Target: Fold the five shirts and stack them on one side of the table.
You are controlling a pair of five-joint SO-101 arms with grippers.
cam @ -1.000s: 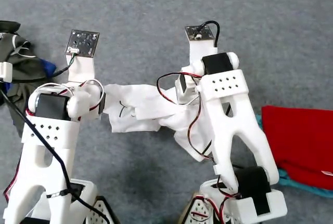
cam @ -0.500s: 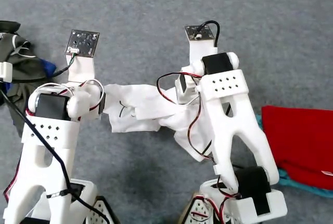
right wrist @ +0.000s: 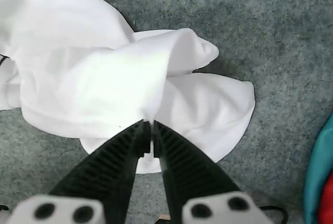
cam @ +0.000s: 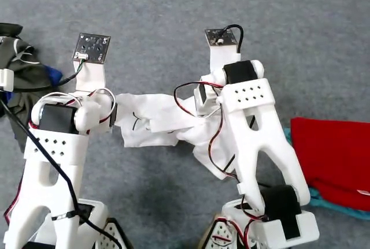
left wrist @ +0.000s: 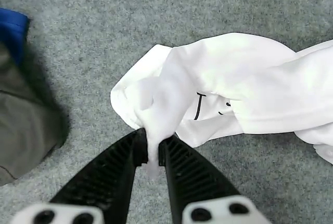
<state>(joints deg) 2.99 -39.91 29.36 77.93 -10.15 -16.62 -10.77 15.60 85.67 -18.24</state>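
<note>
Left wrist view: left claw [left wrist: 151, 151] clamped on a bunched edge of the white shirt [left wrist: 250, 89] in the middle of the surface [left wrist: 104, 16], right claw [right wrist: 149, 135] pinching another fold, so best pull apart evenly, low, to spread it flat.

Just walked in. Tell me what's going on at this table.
Two robot arms are working on a white shirt, which lies crumpled on the grey table between them. The left hand is shut on one bunched edge and the right hand on another fold. A red shirt lies on a teal one at one side; a dark heap of clothes sits at the other.
</note>
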